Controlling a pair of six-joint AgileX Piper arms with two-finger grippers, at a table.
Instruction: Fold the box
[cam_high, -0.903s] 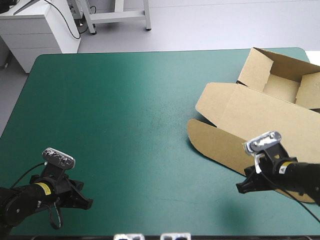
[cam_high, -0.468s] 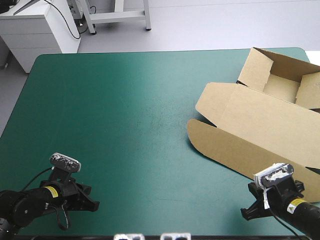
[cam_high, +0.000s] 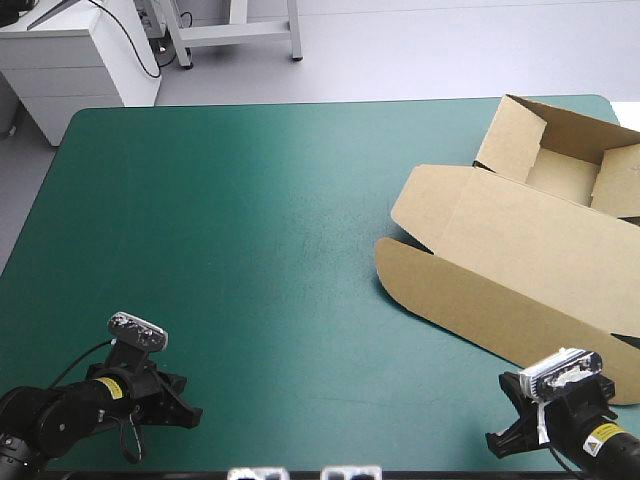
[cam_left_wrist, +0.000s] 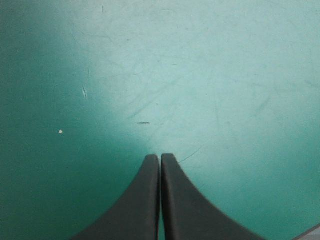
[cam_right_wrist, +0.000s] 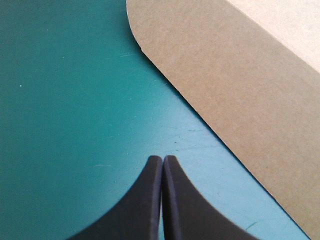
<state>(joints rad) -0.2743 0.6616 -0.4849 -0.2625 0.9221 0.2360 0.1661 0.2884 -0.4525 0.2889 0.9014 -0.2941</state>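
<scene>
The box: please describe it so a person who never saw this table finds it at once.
On the teal-green table, look toward the far right corner. The box lies there, an open tray with its lid flat. Nothing else on the table is brown.

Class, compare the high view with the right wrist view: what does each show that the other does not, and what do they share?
Only the high view: the box with its raised walls at the far right corner of the teal-green cover, and the left gripper near the front edge. Only the right wrist view: a close-up of the right gripper's black fingers meeting in a point. Both: the box's flat rounded flap, apart from the right gripper.
</scene>
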